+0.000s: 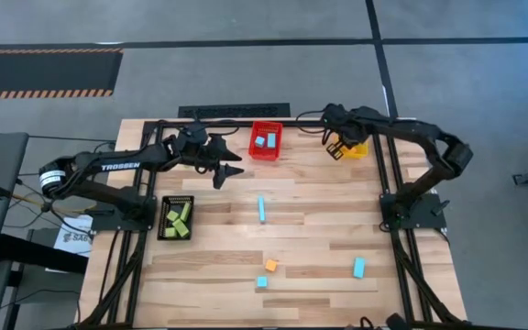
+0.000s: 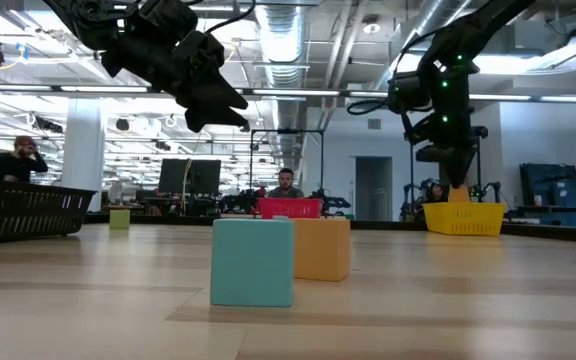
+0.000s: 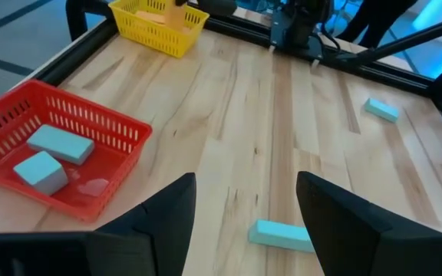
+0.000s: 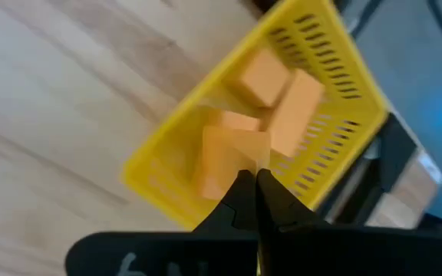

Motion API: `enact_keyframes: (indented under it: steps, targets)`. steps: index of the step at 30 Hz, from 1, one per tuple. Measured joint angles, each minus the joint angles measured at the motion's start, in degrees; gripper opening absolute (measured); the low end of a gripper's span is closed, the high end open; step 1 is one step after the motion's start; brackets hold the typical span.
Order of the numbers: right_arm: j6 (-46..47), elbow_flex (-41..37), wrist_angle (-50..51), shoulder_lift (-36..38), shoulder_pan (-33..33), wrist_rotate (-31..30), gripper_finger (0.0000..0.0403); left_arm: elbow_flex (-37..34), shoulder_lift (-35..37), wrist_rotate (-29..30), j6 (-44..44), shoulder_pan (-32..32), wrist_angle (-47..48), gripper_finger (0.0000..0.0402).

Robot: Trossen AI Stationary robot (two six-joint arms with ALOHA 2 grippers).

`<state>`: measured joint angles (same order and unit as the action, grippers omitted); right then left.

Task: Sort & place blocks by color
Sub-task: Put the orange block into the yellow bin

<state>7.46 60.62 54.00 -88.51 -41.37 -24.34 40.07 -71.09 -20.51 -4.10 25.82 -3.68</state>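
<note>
Five small blocks lie on the table: a green one by the left arm, light blue bar (image 1: pixel 262 209) near centre, an orange cube (image 1: pixel 270 265) and two blue ones toward 6 o'clock. Left gripper (image 3: pixel 240 211) is spread, empty; right gripper (image 4: pixel 255 201) is pressed together over the yellow bin (image 4: pixel 163 157) at 1 o'clock.

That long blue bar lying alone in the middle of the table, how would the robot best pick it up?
From straight above, closing the fingers across the narrow width at mid-length. The long blue bar lies flat on the table with bare wood on both long sides, so the open left gripper nearby likely fits around it.
</note>
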Motion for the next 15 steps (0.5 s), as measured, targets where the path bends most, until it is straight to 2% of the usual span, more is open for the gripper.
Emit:
enact_keyframes:
  steps: [7,15]
  targets:
    - [0.3,0.0,-0.2,0.0,1.1,2.4,0.0005,0.0,0.0,0.3,0.1,0.0,0.0,0.0212]
    - [3.3,0.0,3.3,0.0,1.7,3.6,0.0072,0.0,0.0,0.0,0.0,0.0,0.3,0.0212]
